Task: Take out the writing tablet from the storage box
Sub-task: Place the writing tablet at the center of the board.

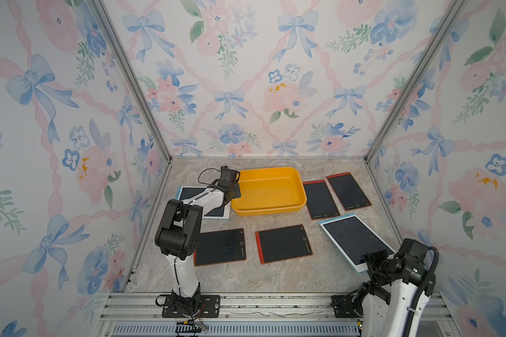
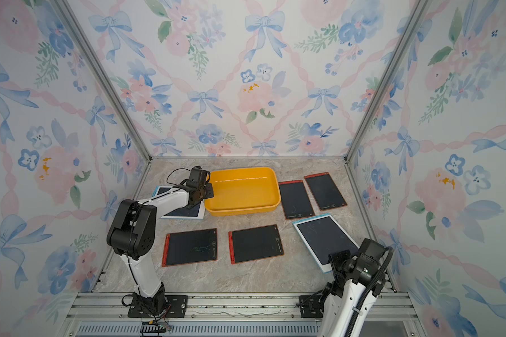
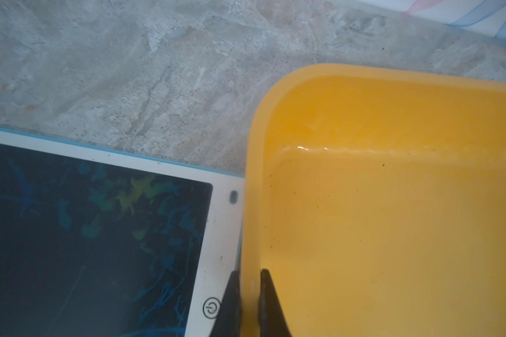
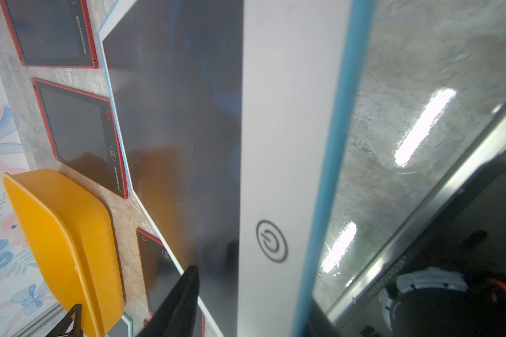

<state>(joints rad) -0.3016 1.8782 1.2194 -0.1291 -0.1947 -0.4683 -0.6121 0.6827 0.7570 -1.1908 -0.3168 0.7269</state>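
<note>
Here | left tool (image 3: 249,274) clamps storage box (image 3: 392,218) rim | right tool (image 4: 253,289) — grip unclear

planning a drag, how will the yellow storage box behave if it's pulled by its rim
Probably light: the storage box looks empty. Its thin plastic wall may flex where the left tool pinches the rim. Shallow and wide on the smooth table, it would likely slide rather than tip.

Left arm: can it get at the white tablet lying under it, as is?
Probably not yet: the left gripper is shut on the box rim and must let go first. The white tablet lies flat right beside that rim, with nothing lying on it.
</note>
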